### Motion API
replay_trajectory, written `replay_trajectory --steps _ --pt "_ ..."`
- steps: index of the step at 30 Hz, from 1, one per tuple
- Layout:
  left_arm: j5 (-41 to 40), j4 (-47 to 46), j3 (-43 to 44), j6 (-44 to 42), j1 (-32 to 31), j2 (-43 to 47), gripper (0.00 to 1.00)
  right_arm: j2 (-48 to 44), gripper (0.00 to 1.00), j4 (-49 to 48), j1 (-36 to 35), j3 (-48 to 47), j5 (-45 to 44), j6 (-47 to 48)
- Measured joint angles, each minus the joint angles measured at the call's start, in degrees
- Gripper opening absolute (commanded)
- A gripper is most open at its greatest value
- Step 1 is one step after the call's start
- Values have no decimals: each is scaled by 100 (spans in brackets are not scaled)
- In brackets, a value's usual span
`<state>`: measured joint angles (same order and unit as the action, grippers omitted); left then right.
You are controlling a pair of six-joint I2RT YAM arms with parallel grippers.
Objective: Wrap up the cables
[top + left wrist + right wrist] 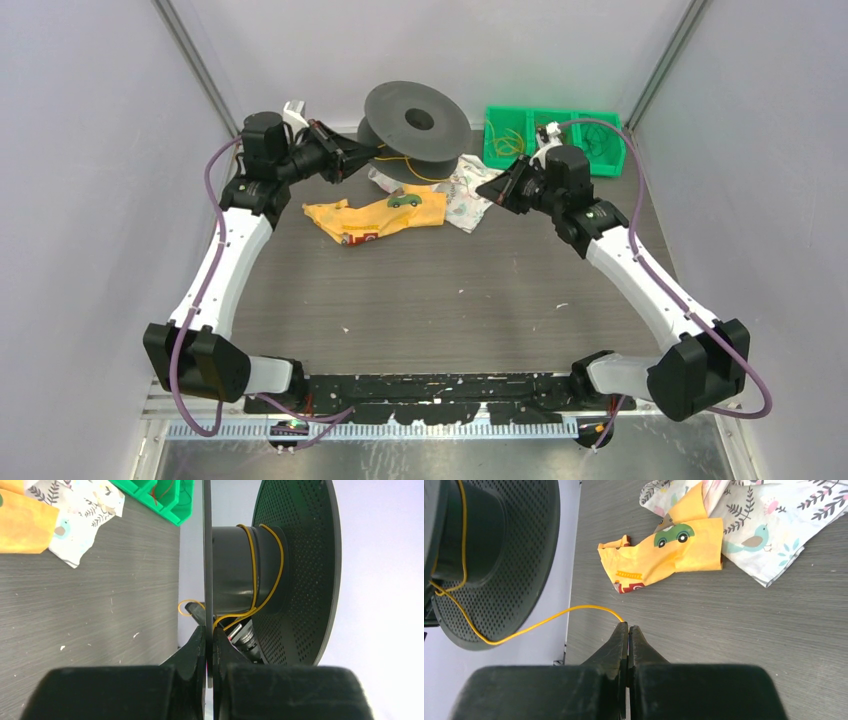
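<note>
A black spool [415, 125] is tilted up at the back of the table. My left gripper [362, 155] is shut on the thin edge of one spool flange [207, 555], with a jaw on each side of it. A thin yellow cable [254, 565] makes a couple of turns around the spool's hub. The cable [549, 616] runs from the spool [499, 555] to my right gripper [628, 626], which is shut on its end. In the top view, the right gripper [497, 190] is just right of the spool.
A green bin [590, 155] at the back right holds more yellow strands. A yellow cloth [375, 215] with a green car print and a white patterned cloth [465, 195] lie in front of the spool. Grey walls stand on three sides.
</note>
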<state>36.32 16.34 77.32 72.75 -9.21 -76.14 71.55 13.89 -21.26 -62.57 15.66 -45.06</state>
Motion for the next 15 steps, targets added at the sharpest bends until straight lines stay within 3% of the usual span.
replay_trajectory --steps 15 --pt "1128 -28 0 -872 -4 26 0 214 1 61 647 -278 122 219"
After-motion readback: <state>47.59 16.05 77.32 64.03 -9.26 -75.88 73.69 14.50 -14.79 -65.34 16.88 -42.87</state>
